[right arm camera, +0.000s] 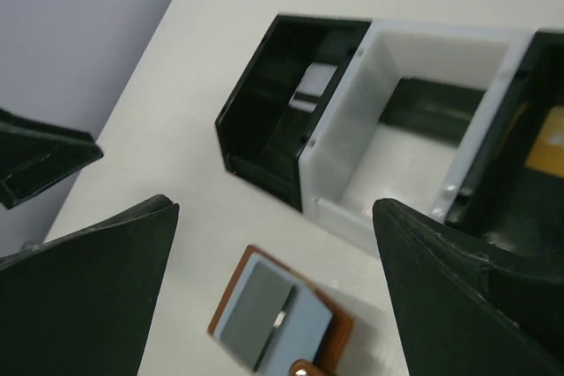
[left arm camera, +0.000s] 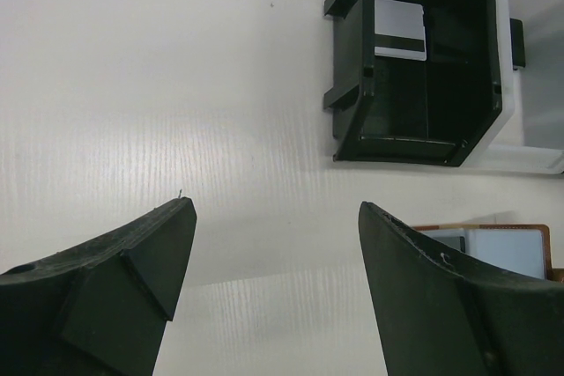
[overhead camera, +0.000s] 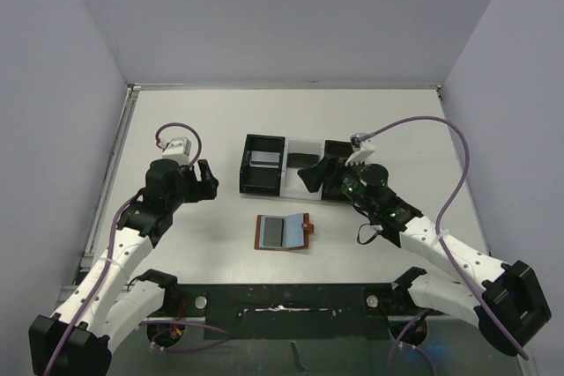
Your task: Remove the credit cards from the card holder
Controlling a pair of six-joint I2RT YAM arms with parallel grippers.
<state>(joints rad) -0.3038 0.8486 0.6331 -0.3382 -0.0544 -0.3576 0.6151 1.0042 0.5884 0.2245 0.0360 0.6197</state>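
The card holder (overhead camera: pixel 284 232) lies open and flat on the table, brown with blue-grey pockets. A grey card (right arm camera: pixel 261 307) shows on its left half. In the left wrist view its corner (left arm camera: pixel 502 248) peeks from behind the right finger. My right gripper (overhead camera: pixel 317 173) hovers open over the near edge of the tray (overhead camera: pixel 285 189), with nothing between its fingers. From the right wrist view, the holder (right arm camera: pixel 278 319) sits below the right gripper (right arm camera: pixel 273 217). My left gripper (overhead camera: pixel 210 180) stands open and empty, left of the tray. Only bare table lies under the left gripper (left arm camera: pixel 275 217).
The three-compartment tray holds a white striped card (left arm camera: pixel 401 28) in its left black bin, a dark card (right arm camera: pixel 432 103) in the white middle bin and a yellow card (right arm camera: pixel 551 138) in the right black bin. Walls enclose the table.
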